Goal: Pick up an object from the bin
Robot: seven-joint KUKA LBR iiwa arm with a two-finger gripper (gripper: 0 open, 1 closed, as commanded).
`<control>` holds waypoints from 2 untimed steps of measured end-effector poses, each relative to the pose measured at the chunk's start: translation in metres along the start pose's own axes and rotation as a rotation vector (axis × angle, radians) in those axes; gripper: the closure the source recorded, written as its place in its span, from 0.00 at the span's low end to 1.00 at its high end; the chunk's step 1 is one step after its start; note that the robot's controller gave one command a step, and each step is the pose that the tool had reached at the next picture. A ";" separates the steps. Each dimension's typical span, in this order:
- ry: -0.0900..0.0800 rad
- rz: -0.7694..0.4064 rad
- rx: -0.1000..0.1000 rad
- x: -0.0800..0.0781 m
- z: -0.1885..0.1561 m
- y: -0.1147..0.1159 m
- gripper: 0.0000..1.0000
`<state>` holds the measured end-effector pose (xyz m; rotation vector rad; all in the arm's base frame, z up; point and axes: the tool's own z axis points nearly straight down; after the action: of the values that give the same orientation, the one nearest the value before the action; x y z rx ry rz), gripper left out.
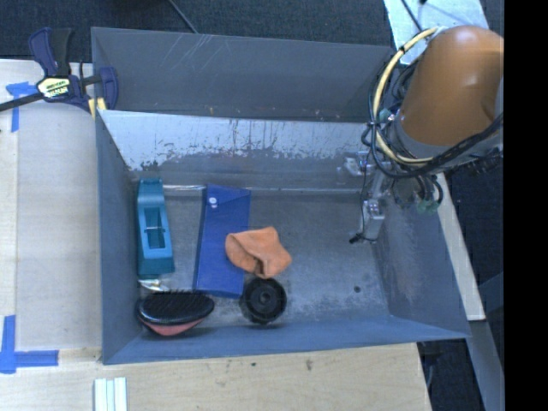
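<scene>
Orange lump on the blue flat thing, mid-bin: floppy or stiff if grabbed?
Probably floppy: the orange lump looks crumpled and folded like cloth, so it may sag or bunch when pinched. Likely light: it looks like thin folds. Unlikely to roll; pushed, it may drag across the blue flat piece under it.

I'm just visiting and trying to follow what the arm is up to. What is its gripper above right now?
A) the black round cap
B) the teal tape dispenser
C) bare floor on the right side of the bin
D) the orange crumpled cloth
C: the gripper hangs over bare bin floor on the right, apart from the orange cloth, the teal tape dispenser and the black round cap, which all lie further left.
</scene>
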<state>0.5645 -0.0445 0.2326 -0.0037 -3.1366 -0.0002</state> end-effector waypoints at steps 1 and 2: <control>-0.009 -0.001 0.001 -0.001 -0.005 0.000 0.00; -0.020 -0.007 0.002 -0.044 0.042 0.036 0.00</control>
<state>0.6080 -0.0090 0.1908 0.0073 -3.1569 0.0024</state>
